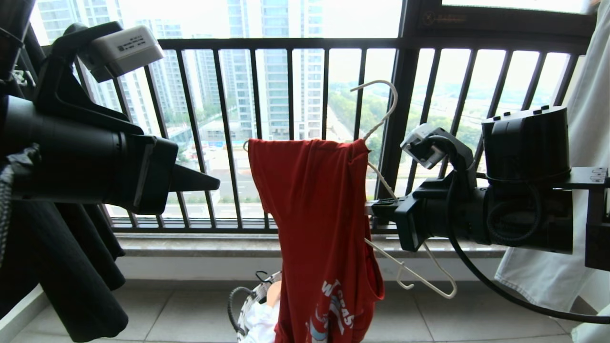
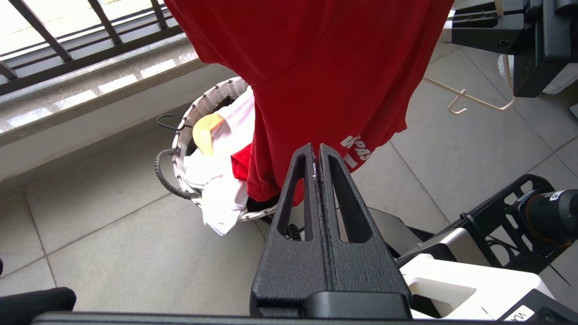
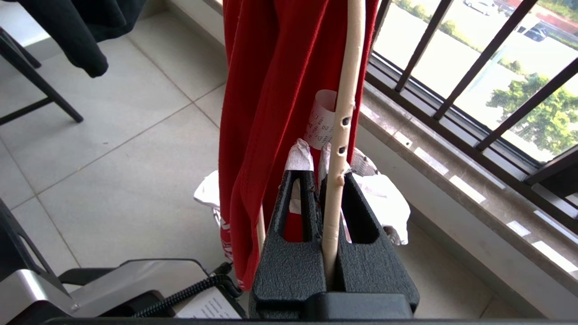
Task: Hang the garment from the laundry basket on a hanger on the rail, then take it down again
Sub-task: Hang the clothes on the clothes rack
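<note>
Now right gripper (image 3: 323, 180) level, clamped on hanger (image 1: 381, 124) w/ garment (image 1: 319, 228); left gripper (image 2: 316, 153) raised, fingers together, empty.

Light: bright daylight from 12 o'clock, through the balcony railing (image 1: 286, 45).
Glare: sky washed out white.
Foreground: arms backlit, dark.
Focus: sharp.

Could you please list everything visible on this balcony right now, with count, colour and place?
T-shirt: one, red, draped over one arm of the hanger.
Wire hanger: one, cream-white, tilted, held mid-air before the railing.
Laundry basket: one, white-and-dark woven rim, on the floor below the T-shirt, holding white cloth.
Balcony railing: one, black bars, behind.
Dark garment: one, black, hanging at left.
Pale garment: one, at right.
Left pincer: shut, empty, beside the T-shirt.
Right pincer: shut on the wire hanger.
</note>
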You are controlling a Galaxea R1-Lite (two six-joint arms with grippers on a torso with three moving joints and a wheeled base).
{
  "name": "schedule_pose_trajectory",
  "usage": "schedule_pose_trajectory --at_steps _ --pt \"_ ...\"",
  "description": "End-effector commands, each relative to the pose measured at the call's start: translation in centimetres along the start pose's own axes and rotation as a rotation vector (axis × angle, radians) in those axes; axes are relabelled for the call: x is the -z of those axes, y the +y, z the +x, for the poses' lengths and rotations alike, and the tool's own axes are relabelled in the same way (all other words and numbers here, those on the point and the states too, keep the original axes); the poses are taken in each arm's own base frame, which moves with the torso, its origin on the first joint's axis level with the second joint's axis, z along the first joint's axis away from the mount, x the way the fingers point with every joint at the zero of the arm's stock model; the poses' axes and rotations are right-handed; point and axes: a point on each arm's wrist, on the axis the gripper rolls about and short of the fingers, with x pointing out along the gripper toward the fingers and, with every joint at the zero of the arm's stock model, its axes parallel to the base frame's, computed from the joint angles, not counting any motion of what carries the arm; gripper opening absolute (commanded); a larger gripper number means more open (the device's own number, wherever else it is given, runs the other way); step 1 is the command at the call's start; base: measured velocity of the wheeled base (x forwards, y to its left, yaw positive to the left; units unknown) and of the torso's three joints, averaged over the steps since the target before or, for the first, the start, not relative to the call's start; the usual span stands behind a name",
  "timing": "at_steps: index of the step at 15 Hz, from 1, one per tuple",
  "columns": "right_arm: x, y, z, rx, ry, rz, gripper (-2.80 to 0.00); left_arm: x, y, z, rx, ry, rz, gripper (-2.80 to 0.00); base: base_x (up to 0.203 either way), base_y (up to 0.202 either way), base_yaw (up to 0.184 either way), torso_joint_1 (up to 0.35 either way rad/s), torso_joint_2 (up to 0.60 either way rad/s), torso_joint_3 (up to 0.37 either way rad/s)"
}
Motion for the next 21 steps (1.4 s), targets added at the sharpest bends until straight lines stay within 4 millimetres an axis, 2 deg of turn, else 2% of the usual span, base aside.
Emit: schedule_pose_trajectory --at_steps 1,3,5,6,9,12,15,18,21 --pt "0.1 0.2 0.2 -0.010 0.003 -0.003 -2.80 0.1 0.2 0.6 -0.007 0.019 -0.003 -2.80 0.000 0.000 0.000 0.000 0.00 0.000" --pt "0.1 0.4 0.0 -0.014 0.000 -0.005 -2.80 0.0 0.2 1.2 -0.001 0.029 -0.004 -2.80 0.000 0.000 0.000 0.000 0.00 0.000" --pt "0.0 0.6 -0.1 -0.023 -0.001 -0.008 -2.80 -0.3 0.1 0.7 0.097 0.026 -0.013 -2.80 0.000 0.000 0.000 0.000 0.00 0.000" --pt "0.1 0.7 0.0 -0.025 0.000 -0.009 -2.80 -0.5 0.6 0.5 0.135 0.022 -0.032 -2.80 0.000 0.000 0.000 0.000 0.00 0.000" --pt "0.1 0.9 0.0 -0.036 0.004 -0.012 -2.80 -0.6 1.7 0.6 0.102 0.016 -0.020 -2.80 0.000 0.000 0.000 0.000 0.00 0.000" --pt "0.5 2.1 0.5 -0.075 0.024 -0.023 -2.80 0.7 2.1 1.4 0.097 0.065 0.087 -2.80 0.000 0.000 0.000 0.000 0.00 0.000" --pt "1.1 3.4 0.6 -0.118 0.043 -0.040 -2.80 1.0 2.1 1.2 0.096 0.068 0.105 -2.80 0.000 0.000 0.000 0.000 0.00 0.000" --pt "1.3 3.4 0.5 -0.128 0.049 -0.058 -2.80 1.9 2.2 0.9 0.098 0.085 0.171 -2.80 0.000 0.000 0.000 0.000 0.00 0.000" --pt "2.8 3.9 0.2 -0.181 0.123 -0.169 -2.80 3.0 2.3 1.1 0.104 0.075 0.250 -2.80 0.000 0.000 0.000 0.000 0.00 0.000"
